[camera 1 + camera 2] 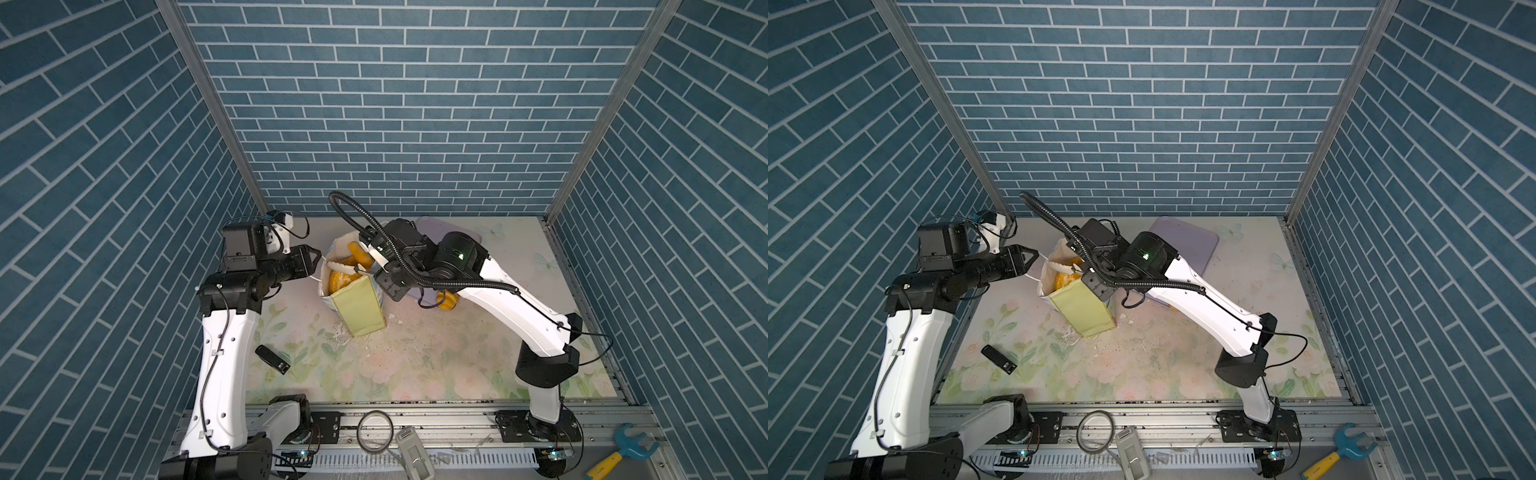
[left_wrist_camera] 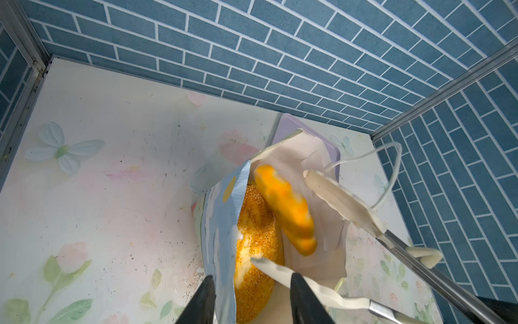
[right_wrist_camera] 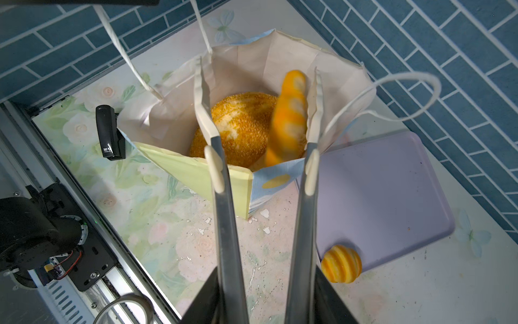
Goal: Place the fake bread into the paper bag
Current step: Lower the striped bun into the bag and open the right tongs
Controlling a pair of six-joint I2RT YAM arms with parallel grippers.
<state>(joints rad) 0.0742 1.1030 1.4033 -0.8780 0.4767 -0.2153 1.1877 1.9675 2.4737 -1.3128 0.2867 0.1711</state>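
Paper bag (image 3: 196, 168): it is being stood upright on the table (image 1: 457, 365), left of centre and toward the far edge, with its mouth open. A lavender tray (image 3: 378, 190) is lying just beside it.
Left gripper (image 2: 252, 283): its jaws are being held apart beside the bag, at its white handle. No pinch on the paper is being shown.
Right gripper (image 3: 266, 280): it is being used clamped on the tongs (image 3: 224, 224), whose white tips are being held apart over the bag's mouth.
Long roll (image 3: 288, 117): it is being seen blurred between the tong tips, already inside the mouth and against the white lining. By judgement, it is being let go.
Round seeded loaf (image 3: 241, 126): it is lying in the bag beneath the roll.
Striped roll (image 3: 340, 263): it is being left at the tray's near corner, half over its edge and well apart from the bag. It is probably the next piece.
Bread handling: the pieces are being judged light, stiff and glossy, so slipping is likely. The striped roll is best taken across its middle, tips seated in the ridges.
Bag handling: the thin paper is being judged easy to tip or crease, so it is best steadied at the side-panel rim.
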